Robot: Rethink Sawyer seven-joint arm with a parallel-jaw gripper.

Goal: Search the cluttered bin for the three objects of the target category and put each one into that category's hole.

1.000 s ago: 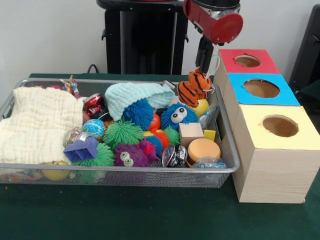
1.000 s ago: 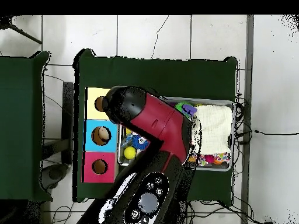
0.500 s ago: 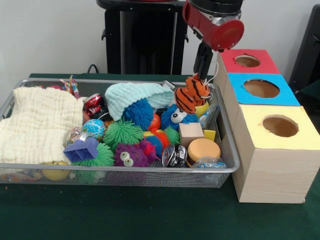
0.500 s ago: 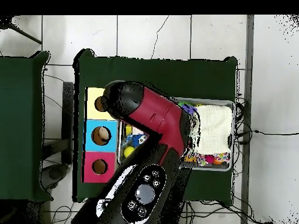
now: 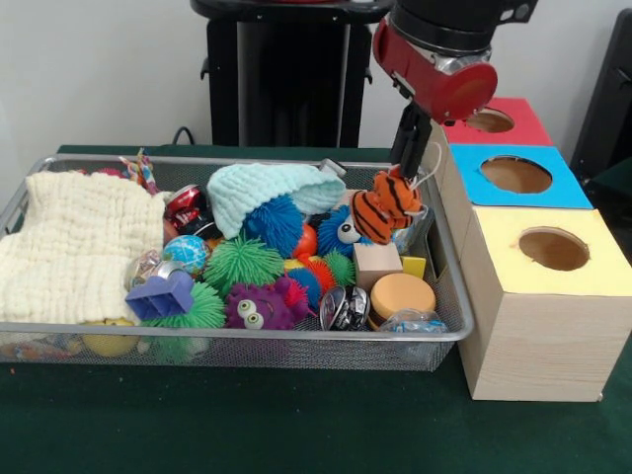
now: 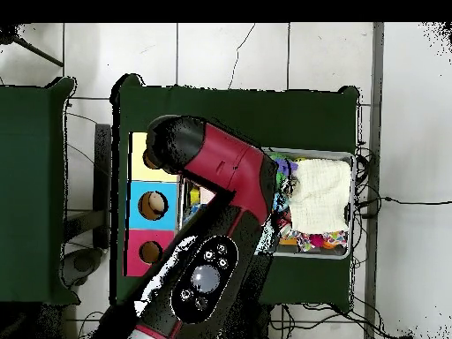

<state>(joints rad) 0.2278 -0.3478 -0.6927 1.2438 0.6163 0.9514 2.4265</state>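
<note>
Robotics lab. Red arm (image 6: 231, 177) over a green-covered counter (image 5: 296, 425), wire bin (image 5: 237, 341) of toys beside colour-topped wooden boxes (image 5: 538, 296) with holes. Tiled floor (image 6: 229, 53), loose cables (image 6: 402, 201), plain white wall (image 5: 99, 69).

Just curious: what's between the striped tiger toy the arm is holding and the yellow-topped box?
In the front view, only the bin's mesh wall; the tiger toy hangs above it, left of the yellow-topped box.

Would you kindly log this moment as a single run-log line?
gripper: shut on tiger plush toy | toy: lifted above wire bin, right end | boxes: red, blue, yellow | placed: not yet
</note>
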